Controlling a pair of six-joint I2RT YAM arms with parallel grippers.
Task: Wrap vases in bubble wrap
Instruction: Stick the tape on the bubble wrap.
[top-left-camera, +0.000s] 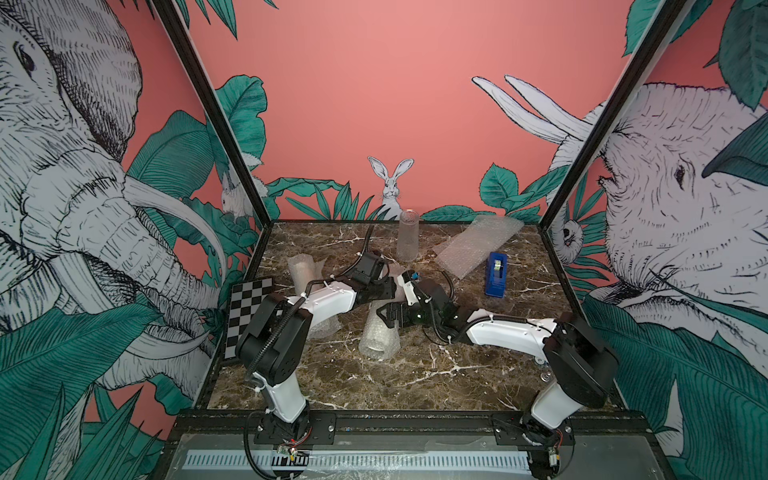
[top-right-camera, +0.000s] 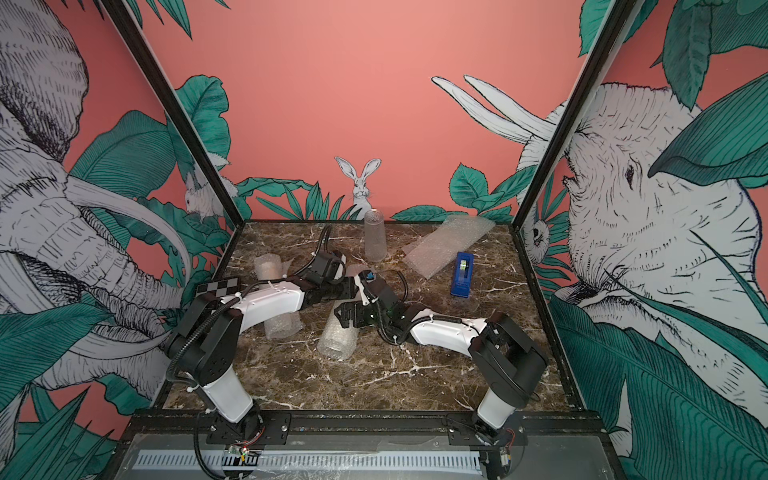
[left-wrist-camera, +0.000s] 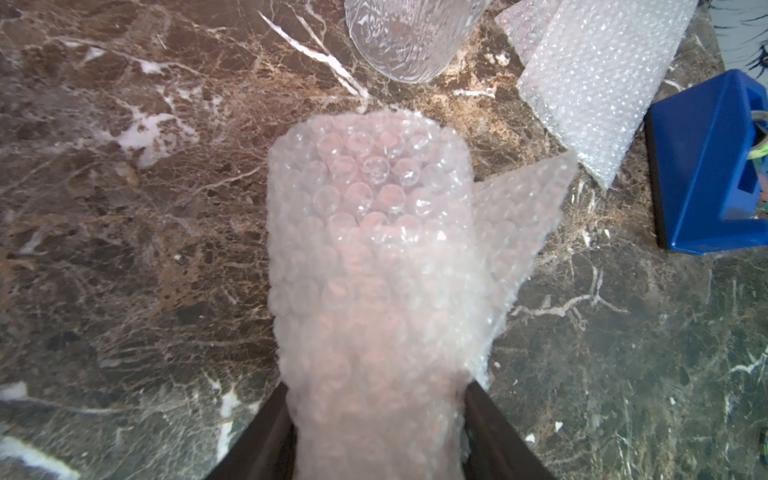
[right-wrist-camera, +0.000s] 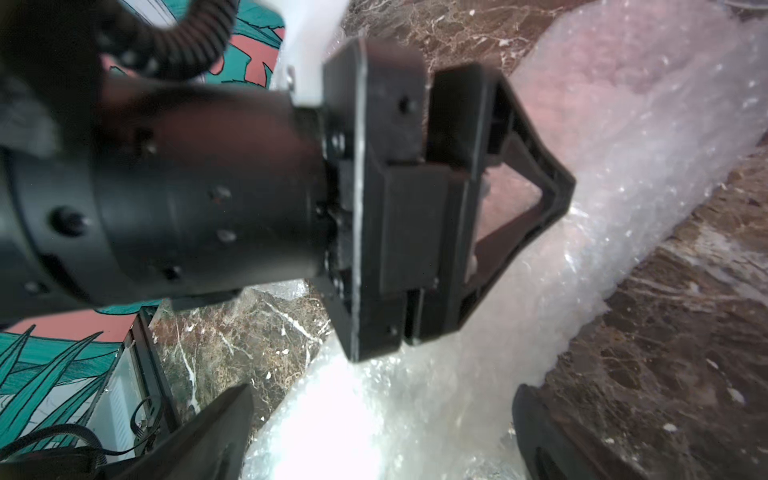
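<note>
One wrapped vase (top-left-camera: 376, 336) is seen lying at the centre of both top views, its near end apparently resting on the table (top-left-camera: 415, 386). Nearest, the right gripper (right-wrist-camera: 382, 436) is spread wide astride it and nothing is gripped there. Farther along, the left gripper (left-wrist-camera: 376, 415) is clamped on the wrapped vase. A flap of bubble wrap (left-wrist-camera: 528, 199) stands free at right of centre in the left wrist view, and no tape is seen on it. The wrapping is therefore judged likely to spring open if that clamp is eased. A forward shove could also topple the upright glass vase (top-left-camera: 406, 237) beyond. The long axis is laid from lower centre toward the upper middle of the frame, leaning slightly right. Which end is the mouth cannot be told.
</note>
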